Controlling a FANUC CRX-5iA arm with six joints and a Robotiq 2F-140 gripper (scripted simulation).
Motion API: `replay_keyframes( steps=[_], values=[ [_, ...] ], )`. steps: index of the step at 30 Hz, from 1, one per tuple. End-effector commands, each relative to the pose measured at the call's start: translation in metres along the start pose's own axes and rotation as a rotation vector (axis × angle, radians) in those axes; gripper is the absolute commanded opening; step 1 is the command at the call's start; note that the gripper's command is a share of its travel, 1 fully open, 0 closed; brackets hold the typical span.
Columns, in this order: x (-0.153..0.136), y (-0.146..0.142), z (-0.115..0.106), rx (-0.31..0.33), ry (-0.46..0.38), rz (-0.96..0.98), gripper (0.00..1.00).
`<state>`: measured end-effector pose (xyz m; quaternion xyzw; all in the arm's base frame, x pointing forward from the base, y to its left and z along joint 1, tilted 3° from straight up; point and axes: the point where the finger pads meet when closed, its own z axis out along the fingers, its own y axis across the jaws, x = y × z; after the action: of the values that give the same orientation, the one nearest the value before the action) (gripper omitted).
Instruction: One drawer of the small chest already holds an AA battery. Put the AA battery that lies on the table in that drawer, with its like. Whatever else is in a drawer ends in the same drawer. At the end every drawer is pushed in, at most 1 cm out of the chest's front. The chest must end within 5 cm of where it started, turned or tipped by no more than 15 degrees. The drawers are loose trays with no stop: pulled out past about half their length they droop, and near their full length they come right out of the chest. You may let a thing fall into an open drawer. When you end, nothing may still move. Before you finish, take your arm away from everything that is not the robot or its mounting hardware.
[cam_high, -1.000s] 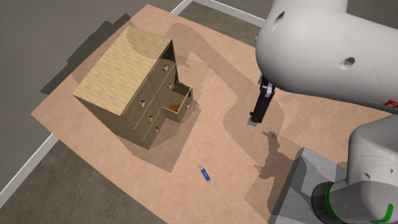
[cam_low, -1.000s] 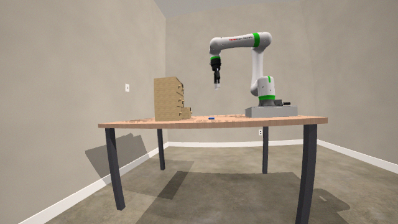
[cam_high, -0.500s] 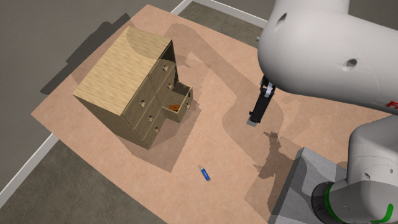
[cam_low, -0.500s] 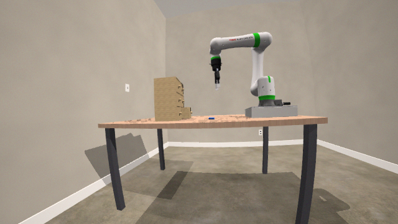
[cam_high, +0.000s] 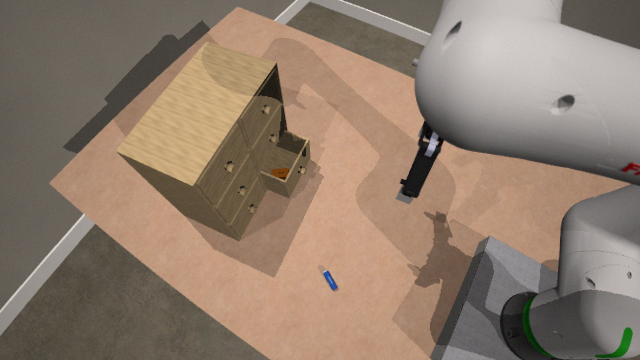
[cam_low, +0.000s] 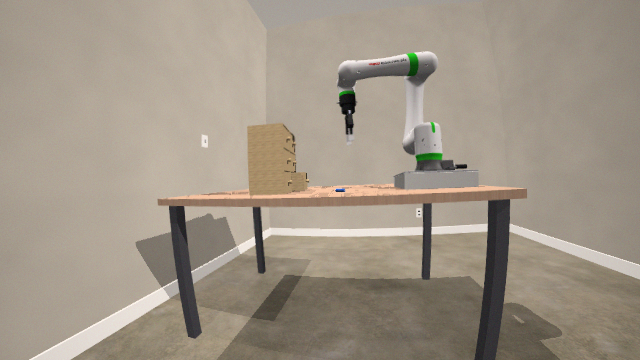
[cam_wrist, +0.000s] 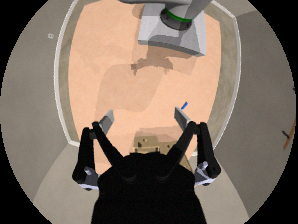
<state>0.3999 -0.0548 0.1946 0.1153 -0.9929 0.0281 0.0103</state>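
Top view, and there's the blue AA battery (cam_high: 330, 280) (cam_low: 340, 190) (cam_wrist: 185, 106), lying on its side on the table (cam_high: 280, 300) (cam_low: 370, 199) (cam_wrist: 85, 75), well apart from the wooden chest (cam_high: 185, 110) (cam_low: 270, 160) (cam_wrist: 163, 147). Look over at that chest: 6 drawers in 2 columns, and 1 bottom drawer (cam_high: 296, 181) (cam_low: 300, 181) (cam_wrist: 152, 142) juts out with an orange-brown piece (cam_high: 280, 173) inside! From here I can't make out any battery in there. Now up to the gripper (cam_high: 406, 194) (cam_low: 349, 140) (cam_wrist: 144, 119): it hangs high above the table, fingers spread wide, nothing between them. Farther out, the arm (cam_high: 510, 90) (cam_low: 382, 67) stands on its grey block (cam_high: 492, 250) (cam_low: 435, 180) (cam_wrist: 150, 42), across the table from the chest.
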Motion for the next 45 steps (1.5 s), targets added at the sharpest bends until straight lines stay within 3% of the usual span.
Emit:
replay_keyframes(
  steps=[1, 6, 8, 11, 14, 15, 17, 18, 20, 23, 25, 26, 27, 31, 37, 40, 42, 45],
  values=[
    [0.000, 0.000, 0.000, -0.002, 0.000, -0.001, 1.00],
    [0.005, 0.013, 0.019, -0.073, -0.007, -0.048, 1.00],
    [0.005, 0.013, 0.019, -0.073, -0.007, -0.048, 1.00],
    [0.011, 0.034, 0.044, -0.182, -0.036, -0.114, 1.00],
    [0.014, 0.065, 0.073, -0.330, -0.117, -0.196, 1.00],
    [0.014, 0.065, 0.073, -0.330, -0.117, -0.196, 1.00],
    [0.012, 0.089, 0.090, -0.431, -0.213, -0.245, 1.00],
    [0.012, 0.089, 0.090, -0.431, -0.213, -0.245, 1.00],
    [0.003, 0.112, 0.101, -0.515, -0.346, -0.281, 1.00],
    [-0.013, 0.128, 0.106, -0.557, -0.490, -0.294, 1.00],
    [-0.013, 0.128, 0.106, -0.557, -0.490, -0.294, 1.00],
    [-0.022, 0.132, 0.107, -0.571, -0.593, -0.296, 1.00],
    [-0.033, 0.134, 0.106, -0.566, -0.677, -0.290, 1.00],
    [-0.065, 0.121, 0.101, -0.502, -0.858, -0.252, 1.00],
    [-0.094, 0.075, 0.096, -0.311, -1.097, -0.154, 1.00],
    [-0.100, 0.050, 0.095, -0.190, -1.176, -0.094, 1.00],
    [-0.100, 0.050, 0.095, -0.190, -1.176, -0.094, 1.00],
    [-0.103, 0.021, 0.097, -0.075, -1.212, -0.037, 1.00]
  ],
)
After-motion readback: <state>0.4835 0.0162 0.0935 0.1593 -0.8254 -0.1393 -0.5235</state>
